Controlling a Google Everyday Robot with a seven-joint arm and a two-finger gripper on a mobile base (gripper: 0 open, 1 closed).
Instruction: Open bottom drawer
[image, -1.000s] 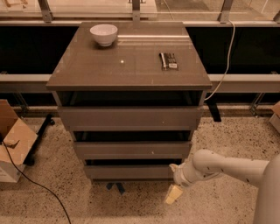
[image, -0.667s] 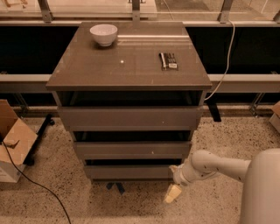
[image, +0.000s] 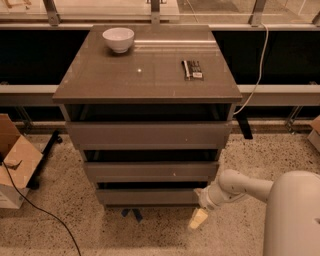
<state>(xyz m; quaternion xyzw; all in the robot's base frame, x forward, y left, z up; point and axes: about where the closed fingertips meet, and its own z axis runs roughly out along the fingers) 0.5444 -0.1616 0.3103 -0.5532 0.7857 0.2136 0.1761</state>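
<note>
Alignment between hand and drawer governs the coming pull. The bottom drawer (image: 147, 196) is the lowest of three fronts in the table (image: 150, 82), just above the speckled floor (image: 75, 220). Its front is flat and has no handle, and its long axis runs left to right across the scene. A dark strip shows above its top edge, which suggests an upper lip that could be hooked. The hand (image: 198, 218) sits at the near right corner of the table, just below and to the right of the drawer front's right end, and points down toward the floor. The hand is open. The drawer therefore lies up and to the left of the hand. The arm (image: 240, 186) reaches in from the right side of the scene, with its wrist close to the right end of the drawer front; contact cannot be confirmed. Judgement: opening requires travel toward the near side, square to the front's long axis. A hold at the right end would load the drawer off-centre and may skew it in its runners. A hold nearer the middle of the top edge would pull straighter.
</note>
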